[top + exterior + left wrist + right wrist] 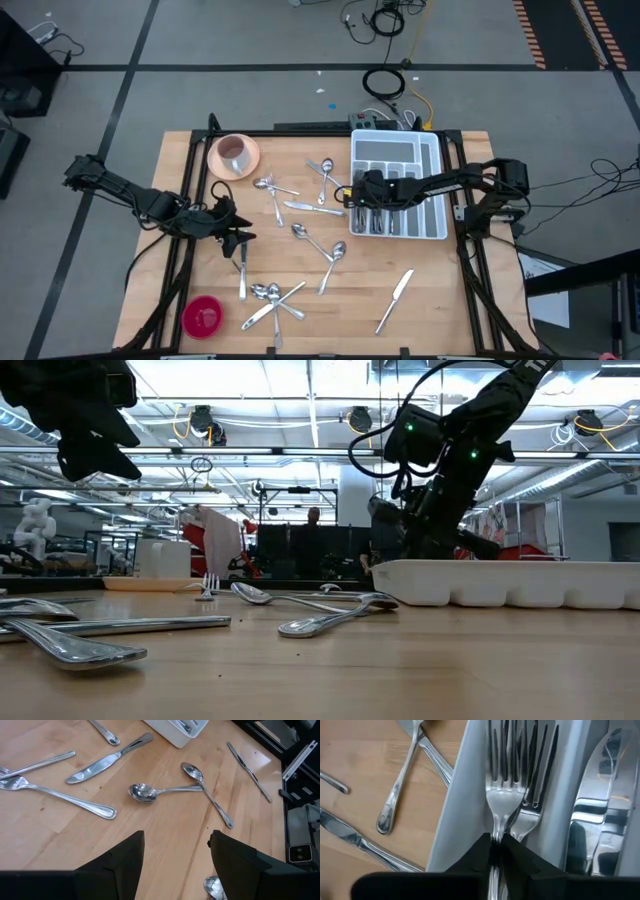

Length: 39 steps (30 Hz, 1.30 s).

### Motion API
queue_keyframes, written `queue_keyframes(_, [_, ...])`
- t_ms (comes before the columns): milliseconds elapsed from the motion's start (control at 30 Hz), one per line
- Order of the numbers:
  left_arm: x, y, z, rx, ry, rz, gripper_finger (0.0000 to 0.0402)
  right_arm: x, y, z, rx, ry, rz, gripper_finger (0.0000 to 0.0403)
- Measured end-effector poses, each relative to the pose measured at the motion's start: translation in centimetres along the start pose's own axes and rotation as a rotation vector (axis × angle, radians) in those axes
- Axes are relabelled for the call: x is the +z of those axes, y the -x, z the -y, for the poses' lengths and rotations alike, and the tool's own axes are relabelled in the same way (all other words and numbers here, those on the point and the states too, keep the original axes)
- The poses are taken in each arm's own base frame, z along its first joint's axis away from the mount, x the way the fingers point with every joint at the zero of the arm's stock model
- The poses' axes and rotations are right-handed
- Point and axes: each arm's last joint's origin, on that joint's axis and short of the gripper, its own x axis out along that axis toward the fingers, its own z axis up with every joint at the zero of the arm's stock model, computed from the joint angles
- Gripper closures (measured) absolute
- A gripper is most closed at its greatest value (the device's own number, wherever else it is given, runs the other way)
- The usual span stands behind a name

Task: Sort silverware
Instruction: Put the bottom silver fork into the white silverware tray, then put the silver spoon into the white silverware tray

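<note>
Clamped in our right hand (pixel 496 845), shiny silver metal fork (pixel 501 780) lies over matching forks inside white compartmented plastic tray (pixel 457 815), for sorting; left hand (pixel 175 855) gapes empty.

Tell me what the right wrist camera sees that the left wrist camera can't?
Only the right wrist view shows a fork pinched in the right gripper, lying in the white tray on another fork.

Only the left wrist view shows two crossed spoons beyond the open left gripper.

Both show the wooden table with loose silverware.
</note>
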Motion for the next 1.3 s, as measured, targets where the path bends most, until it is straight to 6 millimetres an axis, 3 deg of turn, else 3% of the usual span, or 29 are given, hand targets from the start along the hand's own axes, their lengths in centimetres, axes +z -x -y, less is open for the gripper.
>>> queue_keyframes(367, [0.0, 0.0, 0.0, 0.001, 0.003, 0.0, 0.0173, 0.1, 0.2, -0.1, 0.015, 0.072, -0.001, 0.0252])
queue_keyframes(533, [0.0, 0.0, 0.0, 0.001, 0.024, -0.001, 0.0173, 0.9, 2.1, -0.3, 0.047, 0.108, 0.027, 0.0219])
queue_keyframes(767, [0.0, 0.0, 0.0, 0.015, 0.062, 0.017, 0.0173, 2.8, 6.2, -0.8, 0.156, 0.173, 0.087, 0.0202])
queue_keyframes(967, [0.2, 0.0, -0.2, 0.05, 0.072, 0.062, 0.0173, 4.4, 11.7, -0.2, 0.339, 0.29, 0.121, 0.0201])
queue_keyframes(1133, [0.4, -0.3, -0.2, 0.117, -0.141, 0.112, 0.0173, 4.8, 16.4, 1.0, 0.567, 0.423, 0.077, 0.0201])
queue_keyframes(1300, [1.4, -1.9, 0.3, 0.07, -0.359, 0.11, 0.0173, 4.4, 18.8, 3.3, 0.56, 0.481, 0.033, 0.0201])
